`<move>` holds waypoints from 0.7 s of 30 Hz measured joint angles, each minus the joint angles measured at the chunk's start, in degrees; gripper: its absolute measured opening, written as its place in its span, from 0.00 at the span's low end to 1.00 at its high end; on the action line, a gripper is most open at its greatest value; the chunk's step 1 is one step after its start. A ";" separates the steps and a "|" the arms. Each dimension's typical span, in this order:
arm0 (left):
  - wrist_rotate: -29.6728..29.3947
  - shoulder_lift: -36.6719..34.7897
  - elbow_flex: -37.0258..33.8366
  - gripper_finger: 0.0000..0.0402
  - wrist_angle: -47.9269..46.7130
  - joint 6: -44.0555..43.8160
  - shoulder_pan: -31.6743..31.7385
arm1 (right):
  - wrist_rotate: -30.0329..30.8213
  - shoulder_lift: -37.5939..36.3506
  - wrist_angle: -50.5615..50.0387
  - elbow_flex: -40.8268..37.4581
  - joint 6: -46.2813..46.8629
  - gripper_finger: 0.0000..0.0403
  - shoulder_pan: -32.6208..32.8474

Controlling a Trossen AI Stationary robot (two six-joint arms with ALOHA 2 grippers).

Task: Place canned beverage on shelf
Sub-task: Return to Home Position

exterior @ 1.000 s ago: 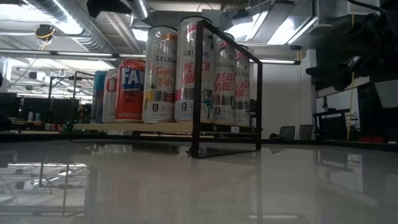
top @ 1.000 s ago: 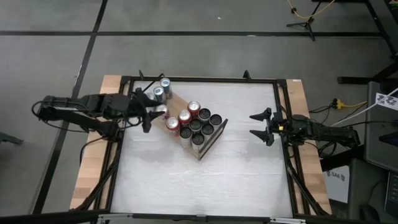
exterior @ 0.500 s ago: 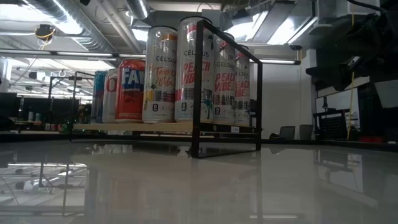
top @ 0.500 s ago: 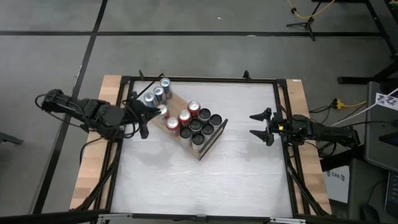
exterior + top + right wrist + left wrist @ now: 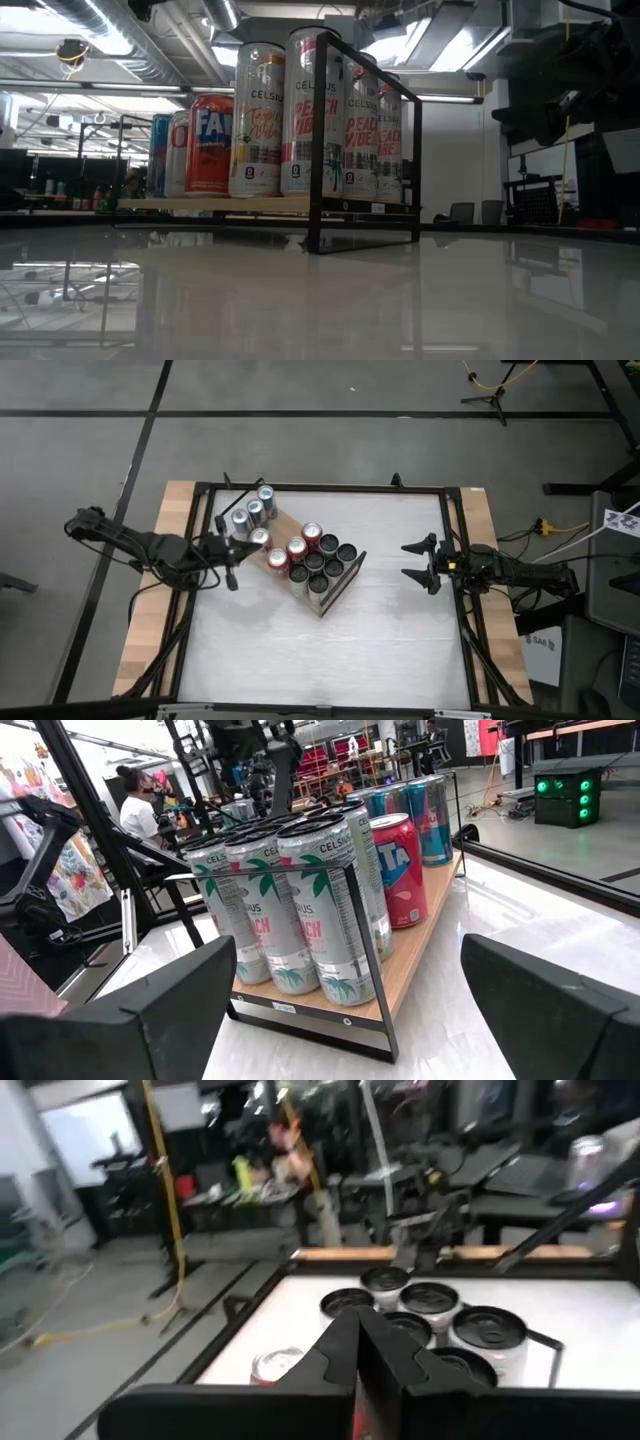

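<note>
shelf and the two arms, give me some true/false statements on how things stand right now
1. The right gripper has its jaws open. True.
2. The left gripper holds a can. False: it holds nothing and sits beside the shelf, on the table's left side.
3. Three red-topped cans stand in a row on the shelf. True.
4. The shelf sits square to the table edges. False: in the high view it lies at an angle to them.
</note>
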 joint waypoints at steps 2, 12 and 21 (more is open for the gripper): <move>2.77 -3.35 -3.42 0.00 2.79 1.21 1.02 | 0.00 0.00 0.00 0.00 0.00 0.95 0.00; 6.69 -20.57 -15.37 0.00 3.08 -0.44 2.64 | 0.01 -0.02 0.00 0.00 0.00 0.95 0.01; 4.35 -30.59 -19.37 0.00 1.08 0.58 2.64 | 0.00 0.00 0.00 0.00 0.00 0.95 0.02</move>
